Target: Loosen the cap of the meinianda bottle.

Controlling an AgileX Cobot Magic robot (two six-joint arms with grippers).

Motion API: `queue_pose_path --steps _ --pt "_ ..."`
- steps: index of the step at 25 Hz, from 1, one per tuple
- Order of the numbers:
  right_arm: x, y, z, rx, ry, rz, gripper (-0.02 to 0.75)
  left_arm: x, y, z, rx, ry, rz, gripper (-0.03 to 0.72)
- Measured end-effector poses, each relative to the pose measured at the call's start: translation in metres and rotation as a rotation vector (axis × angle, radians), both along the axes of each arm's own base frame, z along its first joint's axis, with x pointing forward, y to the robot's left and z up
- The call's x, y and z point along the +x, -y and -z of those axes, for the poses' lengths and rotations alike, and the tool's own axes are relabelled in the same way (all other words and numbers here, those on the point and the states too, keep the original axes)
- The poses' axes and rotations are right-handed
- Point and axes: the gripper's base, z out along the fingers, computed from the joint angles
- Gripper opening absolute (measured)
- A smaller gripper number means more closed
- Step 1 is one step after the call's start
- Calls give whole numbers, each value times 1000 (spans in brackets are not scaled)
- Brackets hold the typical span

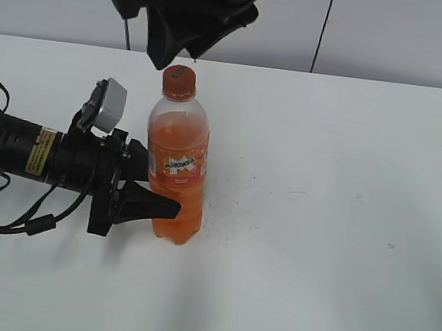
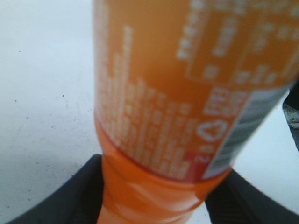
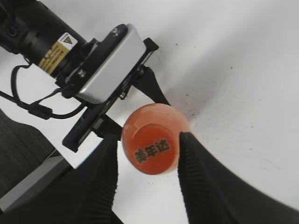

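Note:
The meinianda bottle (image 1: 177,168) stands upright on the white table, full of orange drink, with its orange cap (image 1: 179,81) on. My left gripper (image 1: 153,204) is shut on the bottle's lower body from the left. In the left wrist view the bottle (image 2: 187,93) fills the frame between the two fingers of the left gripper (image 2: 154,198). My right gripper (image 1: 173,58) hangs open just above the cap. In the right wrist view the cap (image 3: 152,149), with dark lettering on top, lies between the two spread fingers of the right gripper (image 3: 145,140).
The white table (image 1: 346,188) runs to a grey wall at the back. The left arm lies along the table at the left with its wrist camera (image 3: 107,65) and a looped black cable (image 1: 15,218). A dark floor strip shows past the table edge (image 3: 18,154).

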Motion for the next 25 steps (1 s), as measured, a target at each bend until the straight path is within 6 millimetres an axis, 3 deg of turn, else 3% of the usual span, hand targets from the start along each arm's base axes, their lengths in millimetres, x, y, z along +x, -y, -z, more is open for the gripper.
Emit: queue_pose_path --steps 25 --pt "0 -1 20 -46 -48 1 343 0 0 0 3 1 4 394"
